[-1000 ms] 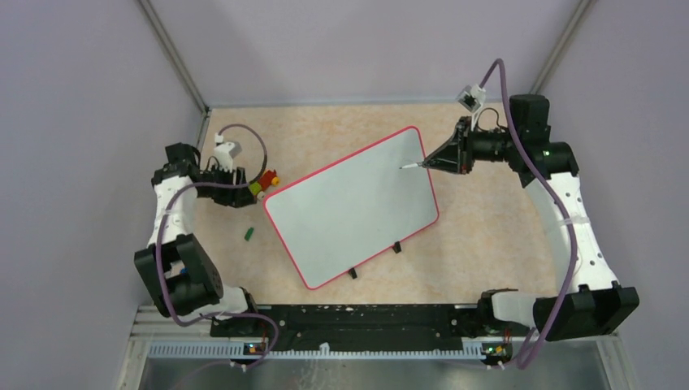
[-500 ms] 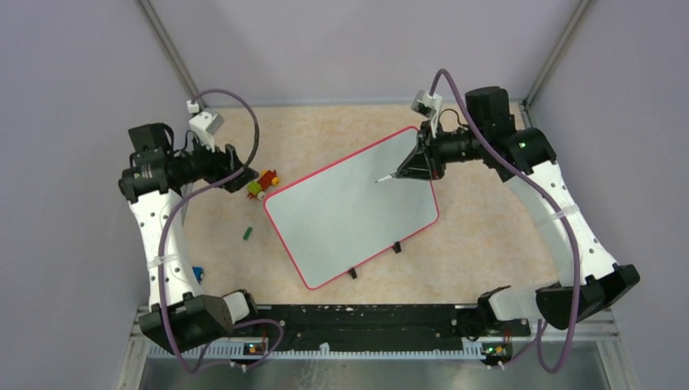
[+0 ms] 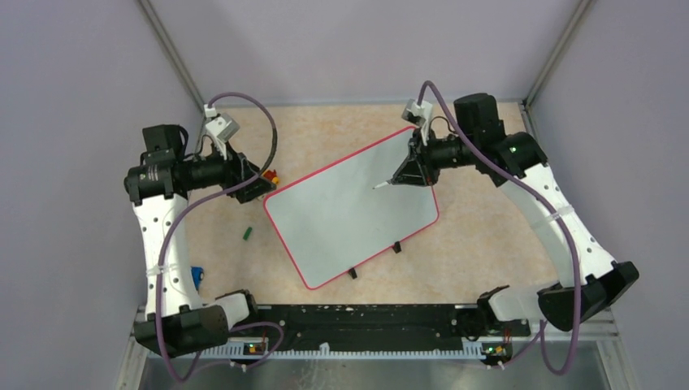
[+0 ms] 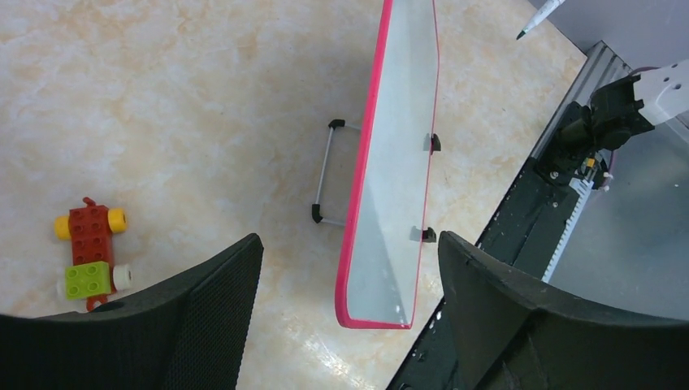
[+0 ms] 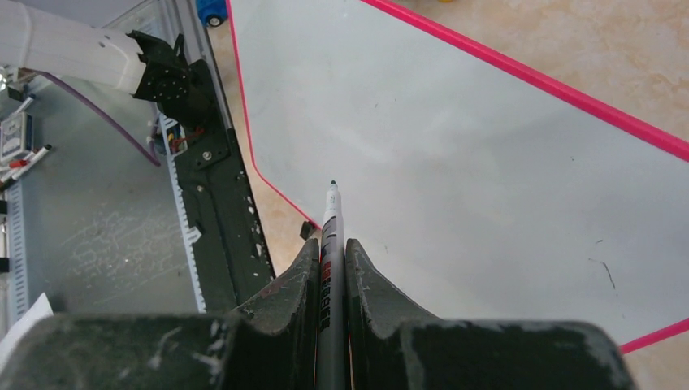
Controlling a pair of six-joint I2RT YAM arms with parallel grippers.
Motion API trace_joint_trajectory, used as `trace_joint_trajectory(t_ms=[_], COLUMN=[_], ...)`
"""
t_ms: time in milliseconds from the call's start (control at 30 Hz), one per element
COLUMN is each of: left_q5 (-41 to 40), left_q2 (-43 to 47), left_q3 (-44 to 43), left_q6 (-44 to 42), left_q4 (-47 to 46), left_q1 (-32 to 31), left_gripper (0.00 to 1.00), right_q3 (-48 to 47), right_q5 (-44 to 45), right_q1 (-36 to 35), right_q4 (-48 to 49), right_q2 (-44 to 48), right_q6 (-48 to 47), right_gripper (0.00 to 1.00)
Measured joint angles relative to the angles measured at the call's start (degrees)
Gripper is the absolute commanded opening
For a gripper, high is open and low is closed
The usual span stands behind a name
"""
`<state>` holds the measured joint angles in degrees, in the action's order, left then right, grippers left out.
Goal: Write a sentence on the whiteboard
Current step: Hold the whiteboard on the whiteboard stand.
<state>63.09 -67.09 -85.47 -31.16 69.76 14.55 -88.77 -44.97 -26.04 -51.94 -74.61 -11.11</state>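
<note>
Between the clenched jaws of the right gripper (image 5: 331,252) sits a marker (image 5: 331,219), tip pointing out over the whiteboard (image 3: 349,215); whether it touches cannot be told; the red-rimmed whiteboard stands propped at a slant mid-table (image 4: 203,97), between both arms; near its left corner the left gripper (image 4: 345,244) hangs, jaws spread wide, holding nothing; toy bricks (image 4: 89,252) lie close by.

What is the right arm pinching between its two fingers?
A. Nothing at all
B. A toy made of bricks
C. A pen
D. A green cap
C: in the right wrist view the right gripper is shut on a slim marker, whose tip points out over the whiteboard.
</note>
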Motion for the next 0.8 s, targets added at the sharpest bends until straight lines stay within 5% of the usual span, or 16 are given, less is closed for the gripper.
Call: trace_joint_trajectory(t_ms=[500, 800], left_q5=[0.5, 4.0], left_q2=[-1.0, 5.5], left_q3=[6.6, 16.0], left_q6=[2.6, 6.0], left_q4=[-4.3, -9.3], left_q1=[-0.4, -0.4], left_gripper=[0.90, 0.90], right_q3=[-10.5, -5.6], right_q5=[7.2, 7.9], right_q1=[-9.6, -11.3], right_q4=[-7.6, -6.6], right_q2=[-12.8, -10.5], right_q6=[-9.3, -9.8], right_gripper=[0.00, 0.00])
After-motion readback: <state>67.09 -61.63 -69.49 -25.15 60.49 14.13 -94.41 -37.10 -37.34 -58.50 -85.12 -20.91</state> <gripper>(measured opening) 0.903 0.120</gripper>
